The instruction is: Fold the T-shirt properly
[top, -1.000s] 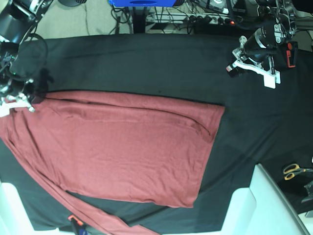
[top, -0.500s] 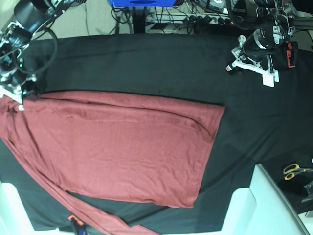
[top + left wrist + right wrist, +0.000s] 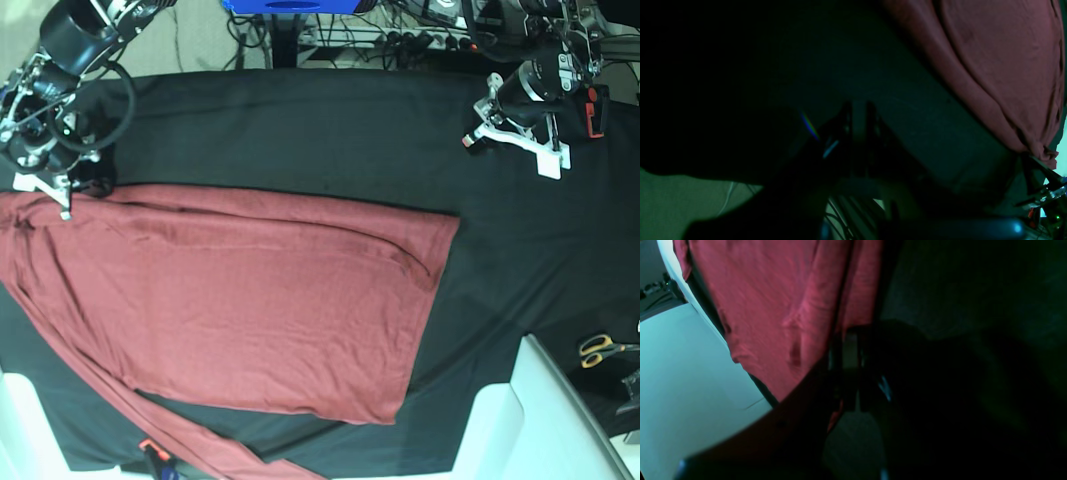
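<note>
A black cloth-covered worktop (image 3: 300,130) fills the room's middle; cables and a blue frame (image 3: 290,6) lie beyond its far edge, orange-handled scissors (image 3: 603,349) at one side. The brick-red knit long-sleeved T-shirt (image 3: 250,300) lies flat across it. The right fingers (image 3: 45,190), pressed together, sit at its corner; the left fingers (image 3: 515,140), pressed together, hang well apart from it.
</note>
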You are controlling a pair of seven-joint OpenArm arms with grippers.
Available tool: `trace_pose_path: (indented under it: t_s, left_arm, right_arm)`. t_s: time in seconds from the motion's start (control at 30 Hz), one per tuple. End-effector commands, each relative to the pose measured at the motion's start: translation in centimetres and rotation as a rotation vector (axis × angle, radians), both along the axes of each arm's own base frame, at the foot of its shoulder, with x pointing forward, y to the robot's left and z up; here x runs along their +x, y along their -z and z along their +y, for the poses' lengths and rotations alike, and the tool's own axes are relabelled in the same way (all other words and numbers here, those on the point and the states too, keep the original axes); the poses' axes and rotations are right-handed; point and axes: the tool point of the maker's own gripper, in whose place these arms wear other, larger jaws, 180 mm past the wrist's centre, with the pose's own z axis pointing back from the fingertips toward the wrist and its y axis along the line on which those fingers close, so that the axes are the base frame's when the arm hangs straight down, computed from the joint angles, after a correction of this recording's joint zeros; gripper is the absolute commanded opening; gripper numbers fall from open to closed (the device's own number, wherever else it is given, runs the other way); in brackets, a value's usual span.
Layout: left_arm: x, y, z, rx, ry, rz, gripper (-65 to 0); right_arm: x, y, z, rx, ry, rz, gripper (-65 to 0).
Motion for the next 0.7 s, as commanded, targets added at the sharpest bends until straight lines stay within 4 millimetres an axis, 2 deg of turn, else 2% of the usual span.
trace_pose_path:
  t_s: [0.0,0.2,0.47,0.57,0.67]
  left_arm:
    - [0.3,-0.6,0.2,0.003,0.0,-0.025,-65.0]
    - [0.3,-0.6,0.2,0.003,0.0,-0.023,-65.0]
    - [0.0,-0.2,0.9,0.069,0.016,-0.002,-65.0]
    - [-0.4,0.1,1.2,0.094,0.022,0.014,-65.0]
    - [-0.5,0.1,1.2,0.096,0.023,0.016,-65.0]
  right_arm:
    - [1.3,-1.2,-0.9,-0.024,0.011,-0.05,-64.4]
    - [1.3,-1.2,-1.2,-0.03,0.017,-0.051,-64.4]
    - [2.7,-1.9,-1.2,-0.03,0.016,-0.076,-64.4]
    - [2.7,-1.9,-1.7,-0.024,0.039,-0.057,-64.4]
    - [3.6,-2.4,-1.9,-0.023,0.043,-0.07,-64.4]
